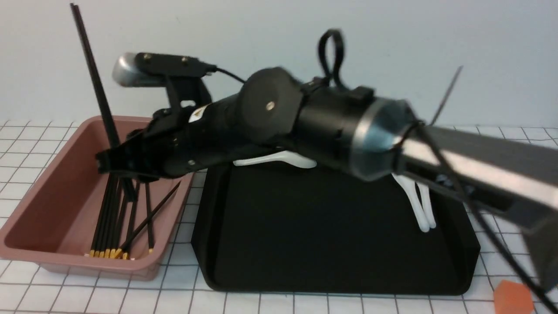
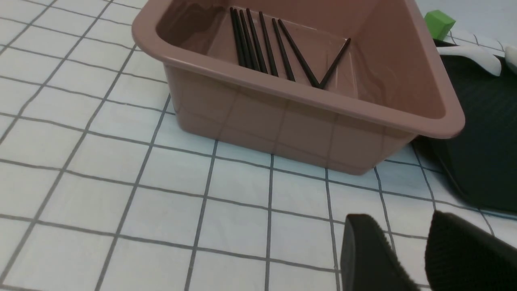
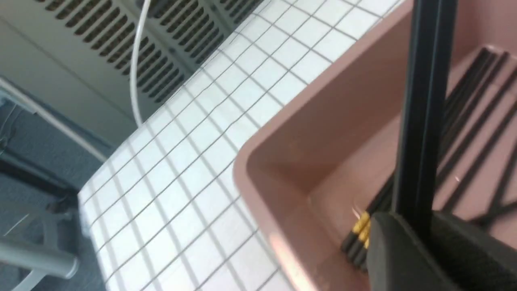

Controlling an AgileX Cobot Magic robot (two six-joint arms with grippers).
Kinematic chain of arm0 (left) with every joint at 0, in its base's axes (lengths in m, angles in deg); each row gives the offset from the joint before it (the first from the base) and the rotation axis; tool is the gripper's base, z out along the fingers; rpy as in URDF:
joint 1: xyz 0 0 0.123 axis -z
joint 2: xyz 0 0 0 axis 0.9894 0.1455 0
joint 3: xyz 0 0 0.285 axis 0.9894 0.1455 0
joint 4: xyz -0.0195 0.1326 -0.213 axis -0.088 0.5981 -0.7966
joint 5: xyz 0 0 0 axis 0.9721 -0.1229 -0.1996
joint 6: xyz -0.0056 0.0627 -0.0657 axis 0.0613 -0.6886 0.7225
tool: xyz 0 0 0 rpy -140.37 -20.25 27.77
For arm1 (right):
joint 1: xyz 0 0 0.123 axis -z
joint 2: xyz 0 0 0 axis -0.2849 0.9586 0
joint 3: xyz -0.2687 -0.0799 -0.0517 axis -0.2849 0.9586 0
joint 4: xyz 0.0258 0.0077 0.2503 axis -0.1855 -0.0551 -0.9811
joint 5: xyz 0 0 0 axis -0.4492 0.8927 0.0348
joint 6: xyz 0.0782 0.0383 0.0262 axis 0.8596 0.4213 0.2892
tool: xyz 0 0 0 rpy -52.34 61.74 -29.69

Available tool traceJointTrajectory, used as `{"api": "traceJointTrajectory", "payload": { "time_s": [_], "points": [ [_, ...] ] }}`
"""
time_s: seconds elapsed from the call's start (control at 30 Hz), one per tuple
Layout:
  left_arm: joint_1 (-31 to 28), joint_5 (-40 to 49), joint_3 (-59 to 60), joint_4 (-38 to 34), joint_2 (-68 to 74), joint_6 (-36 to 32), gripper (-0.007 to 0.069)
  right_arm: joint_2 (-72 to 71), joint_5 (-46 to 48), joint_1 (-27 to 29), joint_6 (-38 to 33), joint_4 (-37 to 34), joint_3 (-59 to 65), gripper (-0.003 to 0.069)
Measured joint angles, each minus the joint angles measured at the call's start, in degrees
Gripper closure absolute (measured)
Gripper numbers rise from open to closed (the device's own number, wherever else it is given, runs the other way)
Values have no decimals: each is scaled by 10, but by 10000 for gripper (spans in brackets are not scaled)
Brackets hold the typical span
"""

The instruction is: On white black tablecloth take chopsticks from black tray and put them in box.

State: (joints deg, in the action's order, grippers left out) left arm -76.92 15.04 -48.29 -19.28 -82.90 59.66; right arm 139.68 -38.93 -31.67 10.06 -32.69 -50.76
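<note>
**Over the box, the right arm has a steep pair to lay down**

Above the box's floor, at the robot's left, the right end effector is clamped on two black chopsticks. Their long axis is the crux: it stands near upright, the upper ends leaning to the robot's left and the lower ends slanting to its right, down inside the rim. The bulk of their length rises above the grip, with only a short piece below it.

Sticks in the box mostly lie flat, running from near to far, yellow tips at the near end; one crosses the others aslant. So the held pair is out of line with the row. The coming move, I judge, calls for tipping the long upper part over towards the far side before the grip loosens, or for a low release. Let go as they stand, they could fall against the rim or across the row.

The left end effector is outside the box, on its near side, fingers a little apart with nothing between them. The right one is plainly nearer the pair, since it has them. On the worktop, the black tray lies just to the box's right; the arm hides part of it.
</note>
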Motion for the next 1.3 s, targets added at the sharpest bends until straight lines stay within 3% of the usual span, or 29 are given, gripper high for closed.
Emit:
{"api": "traceJointTrajectory", "payload": {
  "time_s": [0.23,0.33,0.57,0.6,0.7,1.0,1.17,1.3],
  "points": [
    [0,0,0,0,0,0,386,81,-34,-5,-1,-3,-14,397],
    [0,0,0,0,0,0,386,83,-22,-3,-1,-3,-14,381],
    [0,0,0,0,0,0,386,4,92,23,-7,37,-14,505],
    [0,0,0,0,0,0,386,-37,145,38,-7,64,-15,570],
    [0,0,0,0,0,0,386,-127,232,70,-7,118,-15,659],
    [0,0,0,0,0,0,386,-386,451,160,55,261,-7,664],
    [0,0,0,0,0,0,386,-570,456,172,59,324,103,664],
    [0,0,0,0,0,0,386,-751,319,172,59,325,319,664]
  ]
}}
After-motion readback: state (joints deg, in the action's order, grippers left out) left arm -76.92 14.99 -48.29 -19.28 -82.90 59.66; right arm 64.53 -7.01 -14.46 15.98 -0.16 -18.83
